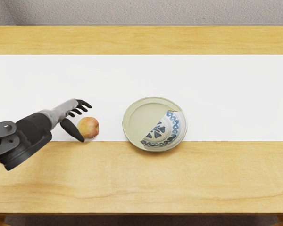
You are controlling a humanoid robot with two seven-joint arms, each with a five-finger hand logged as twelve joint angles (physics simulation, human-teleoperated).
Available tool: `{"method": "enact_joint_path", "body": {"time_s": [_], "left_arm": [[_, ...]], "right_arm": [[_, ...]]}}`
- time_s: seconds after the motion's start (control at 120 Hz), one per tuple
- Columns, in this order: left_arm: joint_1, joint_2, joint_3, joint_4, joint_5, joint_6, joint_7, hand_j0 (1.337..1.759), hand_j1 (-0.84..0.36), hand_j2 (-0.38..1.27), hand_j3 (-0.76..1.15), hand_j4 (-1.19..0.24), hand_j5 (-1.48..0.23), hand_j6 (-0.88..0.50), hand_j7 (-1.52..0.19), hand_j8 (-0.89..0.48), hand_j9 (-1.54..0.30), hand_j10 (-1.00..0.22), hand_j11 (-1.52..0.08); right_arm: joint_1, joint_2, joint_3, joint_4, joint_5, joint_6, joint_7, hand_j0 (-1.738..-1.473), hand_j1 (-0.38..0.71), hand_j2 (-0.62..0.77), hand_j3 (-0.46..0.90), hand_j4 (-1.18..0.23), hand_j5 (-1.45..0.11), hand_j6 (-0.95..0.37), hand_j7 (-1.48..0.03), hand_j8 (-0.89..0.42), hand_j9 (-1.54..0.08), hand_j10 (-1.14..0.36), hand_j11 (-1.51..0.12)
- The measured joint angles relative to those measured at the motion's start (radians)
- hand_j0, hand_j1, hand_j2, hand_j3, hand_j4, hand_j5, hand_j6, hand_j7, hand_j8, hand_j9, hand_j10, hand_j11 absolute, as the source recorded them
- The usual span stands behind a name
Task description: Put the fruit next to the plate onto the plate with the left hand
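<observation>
One round fruit (88, 127), one patterned plate (140, 117)

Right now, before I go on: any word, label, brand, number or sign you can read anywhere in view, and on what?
None: no readable text in the head view.
plate: only a blue-and-white ornament on part of its face, no letters.
fruit, left hand, white runner, wooden table: no markings.
</observation>
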Motion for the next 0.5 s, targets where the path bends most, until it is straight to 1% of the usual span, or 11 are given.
{"method": "enact_joint_path", "body": {"time_s": [0.075,0.15,0.25,0.325,0.342,0.358,0.367,0.375,0.417,0.5], "left_arm": [[-0.03,-0.024,0.024,0.001,0.001,0.003,0.001,1.658,0.0,0.08,0.0,-0.3,-0.39,-0.3,-0.39,-0.3,-0.39,-0.3,-0.39],[-0.034,-0.058,0.039,0.005,-0.001,0.003,0.002,1.658,-0.01,0.08,0.0,-0.3,-0.39,-0.31,-0.39,-0.31,-0.39,-0.31,-0.39],[-0.034,-0.068,0.048,0.01,-0.001,0.0,0.002,1.658,-0.04,0.08,0.0,-0.33,-0.43,-0.33,-0.43,-0.33,-0.43,-0.33,-0.43],[-0.034,-0.07,0.05,0.015,0.0,-0.003,0.003,1.658,-0.13,0.09,0.0,-0.4,-0.52,-0.4,-0.52,-0.4,-0.52,-0.4,-0.52],[-0.034,-0.071,0.051,0.016,0.0,-0.003,0.003,1.658,-0.15,0.09,0.0,-0.42,-0.54,-0.42,-0.54,-0.42,-0.54,-0.4,-0.51],[-0.034,-0.074,0.051,0.016,0.0,-0.003,0.004,1.658,-0.16,0.09,0.0,-0.43,-0.56,-0.44,-0.56,-0.44,-0.56,-0.36,-0.57],[-0.034,-0.075,0.051,0.017,0.0,-0.003,0.004,1.658,-0.17,0.09,0.0,-0.44,-0.57,-0.44,-0.57,-0.44,-0.57,-0.36,-0.57],[-0.034,-0.076,0.052,0.017,0.0,-0.002,0.006,1.658,-0.18,0.1,0.0,-0.45,-0.57,-0.46,-0.57,-0.45,-0.57,-0.3,-0.69],[-0.035,-0.081,0.051,0.018,-0.001,-0.002,0.005,1.658,-0.22,0.11,0.0,-0.49,-0.62,-0.46,-0.62,-0.49,-0.62,-0.36,-0.72],[-0.034,-0.082,0.051,0.019,-0.002,-0.002,0.003,1.657,-0.25,0.23,0.0,-0.53,-0.71,-0.46,-0.71,-0.49,-0.71,-0.47,-0.78]], "right_arm": [[0.0,0.0,0.0,0.0,0.0,0.0,0.0,-1.658,-0.3,-0.01,0.0,-0.04,-0.05,-0.04,-0.05,-0.04,-0.05,-0.04,-0.05],[0.0,0.0,0.0,0.0,0.0,0.0,0.0,-1.658,-0.3,-0.01,0.0,-0.04,-0.05,-0.04,-0.05,-0.04,-0.05,-0.04,-0.05],[0.0,0.0,0.0,0.0,0.0,0.0,0.0,-1.658,-0.3,-0.01,0.0,-0.04,-0.05,-0.04,-0.05,-0.04,-0.05,-0.04,-0.05],[0.0,0.0,0.0,0.0,0.0,0.0,0.0,-1.658,-0.3,-0.01,0.0,-0.04,-0.05,-0.04,-0.05,-0.04,-0.05,-0.04,-0.05],[0.0,0.0,0.0,0.0,0.0,0.0,0.0,-1.658,-0.3,-0.01,0.0,-0.04,-0.05,-0.04,-0.05,-0.04,-0.05,-0.04,-0.05],[0.0,0.0,0.0,0.0,0.0,0.0,0.0,-1.658,-0.3,-0.01,0.0,-0.04,-0.05,-0.04,-0.05,-0.04,-0.05,-0.04,-0.05],[0.0,0.0,0.0,0.0,0.0,0.0,0.0,-1.658,-0.3,-0.01,0.0,-0.04,-0.05,-0.04,-0.05,-0.04,-0.05,-0.04,-0.05],[0.0,0.0,0.0,0.0,0.0,0.0,0.0,-1.658,-0.3,-0.01,0.0,-0.04,-0.05,-0.04,-0.05,-0.04,-0.05,-0.04,-0.05],[0.0,0.0,0.0,0.0,0.0,0.0,0.0,-1.658,-0.3,-0.01,0.0,-0.04,-0.05,-0.04,-0.05,-0.04,-0.05,-0.04,-0.05],[0.0,0.0,0.0,0.0,0.0,0.0,0.0,-1.658,-0.3,-0.01,0.0,-0.04,-0.05,-0.04,-0.05,-0.04,-0.05,-0.04,-0.05]]}}
